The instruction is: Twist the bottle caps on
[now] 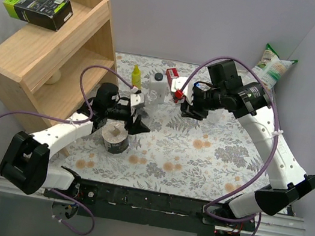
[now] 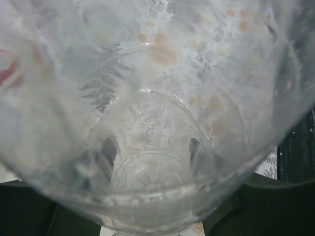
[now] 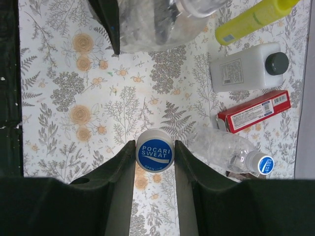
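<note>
Blue cap (image 3: 154,156), round ribbed plastic printed POCARI SWEAT, is pinched flat between the black fingers of the right claw (image 3: 154,151), held above the floral tablecloth (image 3: 59,88). Left claw (image 1: 134,111) is closed on a clear bottle (image 2: 157,123). Its thin crinkled see-through wall fills the left wrist view, the cloth pattern shows through it, and its neck is open with no cap. Cannot tell if there is liquid inside.

Second clear bottle (image 3: 221,147) lies on its side on the cloth just right of the right claw, blue cap (image 3: 266,164) already on it. Beside it is a flat red carton (image 3: 253,112), then an opaque white rectangular bottle (image 3: 243,69) with black cap, standing upright, then a slim yellow bottle (image 3: 251,17).

Top view shows a wooden shelf unit (image 1: 52,56) at left with a black-and-green box (image 1: 38,7) on top, a grey cylinder (image 1: 115,137) by the left arm, and a green-and-white snack bag (image 1: 273,65) at the far right wall.
</note>
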Controlling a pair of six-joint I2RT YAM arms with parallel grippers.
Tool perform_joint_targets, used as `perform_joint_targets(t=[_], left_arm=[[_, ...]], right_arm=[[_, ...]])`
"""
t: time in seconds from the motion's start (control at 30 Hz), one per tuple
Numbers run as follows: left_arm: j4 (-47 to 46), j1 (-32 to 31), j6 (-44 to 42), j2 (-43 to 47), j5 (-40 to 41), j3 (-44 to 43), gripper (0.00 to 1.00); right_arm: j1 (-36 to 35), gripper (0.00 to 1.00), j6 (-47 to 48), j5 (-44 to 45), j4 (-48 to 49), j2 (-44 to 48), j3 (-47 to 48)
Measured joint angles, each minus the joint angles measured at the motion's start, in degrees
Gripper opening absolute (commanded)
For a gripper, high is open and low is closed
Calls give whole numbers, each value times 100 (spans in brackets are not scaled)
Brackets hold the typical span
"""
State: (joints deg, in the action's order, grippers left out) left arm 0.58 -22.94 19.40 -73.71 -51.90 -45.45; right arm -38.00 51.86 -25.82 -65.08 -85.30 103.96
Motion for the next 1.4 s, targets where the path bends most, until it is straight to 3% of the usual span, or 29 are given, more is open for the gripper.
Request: perform_joint_targets(t=[0.13, 0.53, 0.93, 1.4], left_arm=[[-525, -321, -308, 28, 52, 866, 0], [-2026, -1327, -813, -291, 424, 1980, 0], [-2511, -1480, -990, -291, 682, 2140, 0], [-2730, -1587, -1023, -293, 800, 2146, 0]], right_arm=[[0, 21, -219, -31, -153, 11, 140], [-105, 23, -114, -647, -396, -57, 127], [-785, 25, 590, -802, -671, -407, 26], [-1038, 26, 837, -767, -699, -494, -79]])
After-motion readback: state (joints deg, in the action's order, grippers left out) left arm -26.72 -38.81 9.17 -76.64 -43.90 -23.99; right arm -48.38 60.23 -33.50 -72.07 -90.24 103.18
